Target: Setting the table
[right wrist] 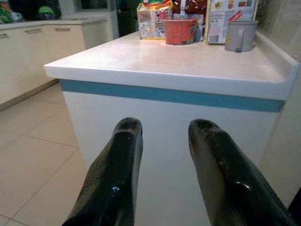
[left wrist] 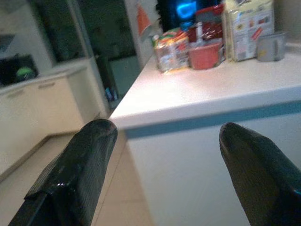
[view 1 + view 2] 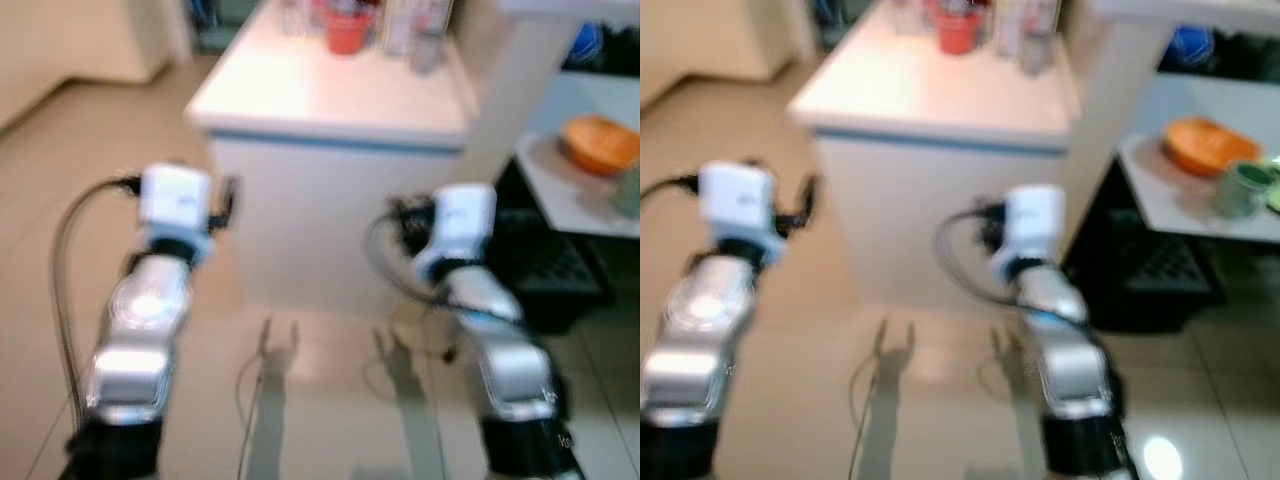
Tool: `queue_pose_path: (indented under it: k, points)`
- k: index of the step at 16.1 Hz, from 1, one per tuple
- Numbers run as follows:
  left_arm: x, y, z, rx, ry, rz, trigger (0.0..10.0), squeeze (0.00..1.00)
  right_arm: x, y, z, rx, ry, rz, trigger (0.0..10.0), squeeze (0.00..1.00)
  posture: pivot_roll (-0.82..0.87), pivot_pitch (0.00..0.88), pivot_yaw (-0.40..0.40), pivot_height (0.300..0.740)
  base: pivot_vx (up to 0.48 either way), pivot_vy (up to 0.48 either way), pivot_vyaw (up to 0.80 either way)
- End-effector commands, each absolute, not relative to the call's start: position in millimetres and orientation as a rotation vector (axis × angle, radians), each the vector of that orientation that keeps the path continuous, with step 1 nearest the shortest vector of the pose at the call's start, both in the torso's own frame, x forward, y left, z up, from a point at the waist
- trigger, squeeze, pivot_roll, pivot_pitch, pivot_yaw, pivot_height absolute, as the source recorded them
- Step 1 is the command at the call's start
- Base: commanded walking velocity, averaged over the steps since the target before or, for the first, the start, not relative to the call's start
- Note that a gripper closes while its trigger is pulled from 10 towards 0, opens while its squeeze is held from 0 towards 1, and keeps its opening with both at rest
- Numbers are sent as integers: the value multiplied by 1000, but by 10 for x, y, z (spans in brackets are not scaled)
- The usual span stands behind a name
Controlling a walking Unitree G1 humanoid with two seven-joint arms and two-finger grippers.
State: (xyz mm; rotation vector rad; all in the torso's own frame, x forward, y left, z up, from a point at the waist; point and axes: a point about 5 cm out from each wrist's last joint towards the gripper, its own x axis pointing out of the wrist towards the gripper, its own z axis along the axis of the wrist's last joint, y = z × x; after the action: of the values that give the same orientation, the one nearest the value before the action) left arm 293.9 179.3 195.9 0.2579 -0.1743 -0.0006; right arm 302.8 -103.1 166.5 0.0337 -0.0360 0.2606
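A white counter (image 3: 330, 100) with a blue stripe under its top stands right in front of me. At its far end are a red bowl (image 1: 180, 31), a grey mug (image 1: 239, 35) and food packets (image 2: 247, 28). To the right, a low white table (image 3: 1180, 215) carries an orange bowl (image 3: 1208, 145) and a green cup (image 3: 1243, 188). My left arm (image 3: 150, 300) and right arm (image 3: 490, 330) reach forward, short of the counter's front. The left gripper (image 2: 164, 129) is open wide and holds nothing. The right gripper (image 1: 164, 127) has a narrow gap between its fingers and holds nothing.
A black crate (image 3: 1160, 270) sits on the floor under the low table. Cream cabinets (image 1: 28, 52) run along the left side. Tiled floor (image 3: 300, 400) lies between me and the counter. The head views are blurred.
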Motion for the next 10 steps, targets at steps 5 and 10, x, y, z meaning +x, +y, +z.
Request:
queue_pose_path:
  k: [5,10]
  points:
    - [2982,1705,2045,244,-199,-44,10000,0,3107,-1106,1807,-2,-105,240,10000,0,40,0,-10,740,406,0,184]
    - [2971,1751,2038,251,-201,-24,10000,0,3116,-1088,1873,38,-146,261,10000,0,42,0,-28,740,409,0,186]
